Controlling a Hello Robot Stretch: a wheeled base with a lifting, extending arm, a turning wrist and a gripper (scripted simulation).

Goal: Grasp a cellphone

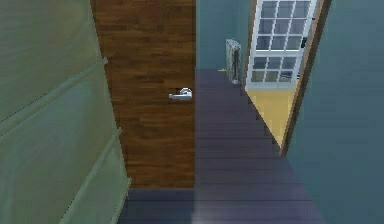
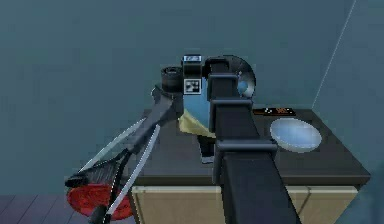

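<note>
- Claw (image 2: pixel 166 82): reaching down-left from the dark wrist at the far end of my arm (image 2: pixel 245 165), just left of the two white marker squares, its fingertips past the bench's left edge. Its two fingers are open.
- Small flat dark slab (image 2: pixel 270 110): orange-red marks on it, lying near the bench's back edge, right of my arm and just behind the bowl. It may be the cellphone; the shape is too small to say for certain. It lies apart from the claw.
- Bowl (image 2: pixel 293 134): pale grey, shallow and round, on the right half of the bench top.
- Dark disc (image 2: pixel 240 72): round with a pale rim, upright at the bench's back edge behind my arm.
- Pale yellowish rounded thing (image 2: pixel 188 122): on the bench below the marker squares, partly hidden by my arm.
- Red round thing: beneath my open claw, left of the bench.
- Bench: dark top, tan drawer fronts, set against a teal wall.
- Wooden door (image 1: pixel 150 60): brown with a silver lever handle (image 1: pixel 180 95), ahead over dark plank floor (image 1: pixel 235 150).
- Glass-paned white door (image 1: pixel 280 40): at the forward view's upper right.
</note>
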